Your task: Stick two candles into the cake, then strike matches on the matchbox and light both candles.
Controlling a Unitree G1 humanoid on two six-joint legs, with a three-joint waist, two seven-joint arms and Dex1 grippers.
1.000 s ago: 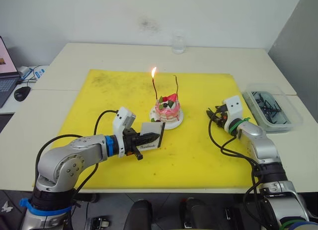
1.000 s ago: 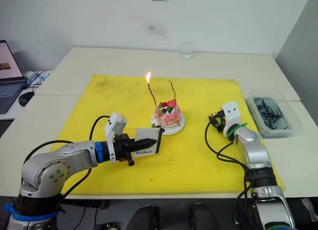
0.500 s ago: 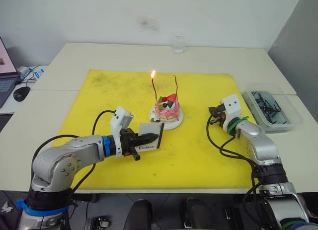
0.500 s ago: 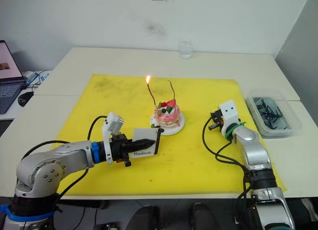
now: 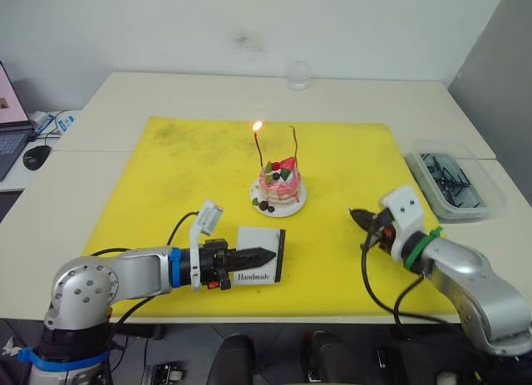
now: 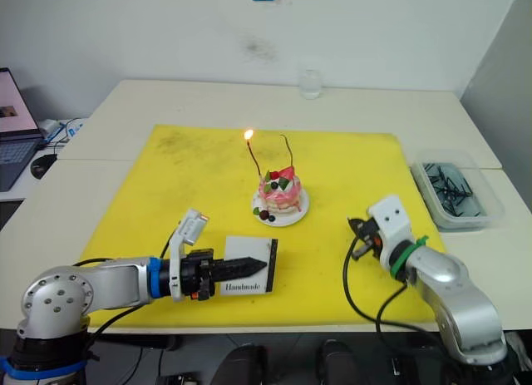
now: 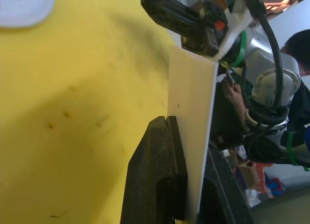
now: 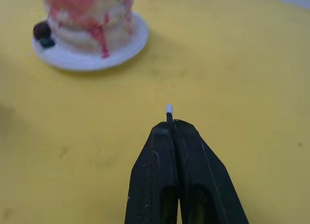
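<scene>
The left gripper (image 5: 259,256) is clamped on the matchbox (image 5: 260,267), a flat white box with black lettering and a black strip along its far edge. In the left wrist view the box (image 7: 191,132) is seen pinched edge-on between the 2 black fingers (image 7: 157,180). It is held low over the near part of the yellow mat (image 5: 166,177), in front of the cake.

The right gripper (image 5: 359,214) is closed on a match (image 8: 168,113): in the right wrist view its 2 fingers (image 8: 162,161) are pressed together, with a short dark stick and its whitish tip poking out between them. This gripper is held over the mat to the right of the cake and well apart from the matchbox.

The cake (image 5: 280,184), pink with a red strawberry on top, sits on a small white plate (image 5: 259,194) near the middle of the mat. 2 thin wavy candles stand in it. The left candle (image 5: 258,148) carries a small flame at its tip; the right candle (image 5: 295,142) is unlit.

Beyond the mat's right edge, a clear plastic tray (image 5: 492,204) holding dark sticks rests on the white table (image 5: 166,90). A clear glass (image 5: 298,74) stands at the far side of the table.
</scene>
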